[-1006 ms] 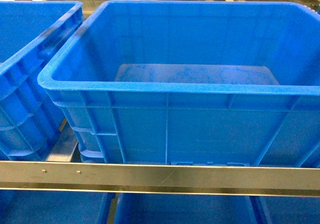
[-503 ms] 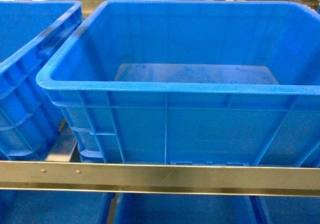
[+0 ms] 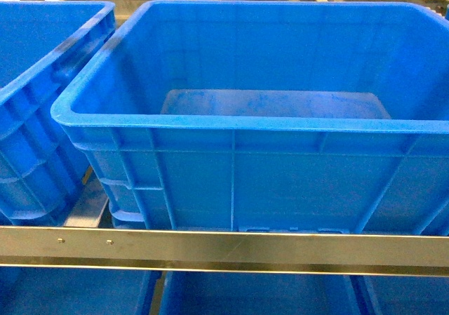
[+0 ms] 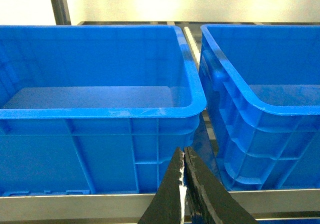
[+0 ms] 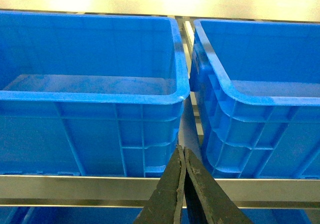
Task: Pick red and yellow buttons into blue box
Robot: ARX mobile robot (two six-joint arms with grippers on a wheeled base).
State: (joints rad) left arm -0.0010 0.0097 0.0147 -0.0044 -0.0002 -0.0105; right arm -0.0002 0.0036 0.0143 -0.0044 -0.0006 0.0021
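The red and yellow buttons are out of view in every frame. A large blue box (image 3: 231,129) fills the head view, and its floor shows bare. Neither gripper shows in the head view. In the left wrist view my left gripper (image 4: 183,153) is shut with nothing held, its tips low in front of the gap between two blue boxes (image 4: 100,112) (image 4: 260,107). In the right wrist view my right gripper (image 5: 182,151) is likewise shut and empty, facing the gap between two blue boxes (image 5: 95,102) (image 5: 255,102).
A second blue box (image 3: 38,97) stands left of the middle one. A metal shelf rail (image 3: 224,248) runs across in front of the boxes, seen also as the rail (image 4: 75,204) and the rail (image 5: 75,186). More blue boxes (image 3: 252,294) sit below it.
The head view has hardly shifted, the middle box staying in almost the same place. Nothing else differs.
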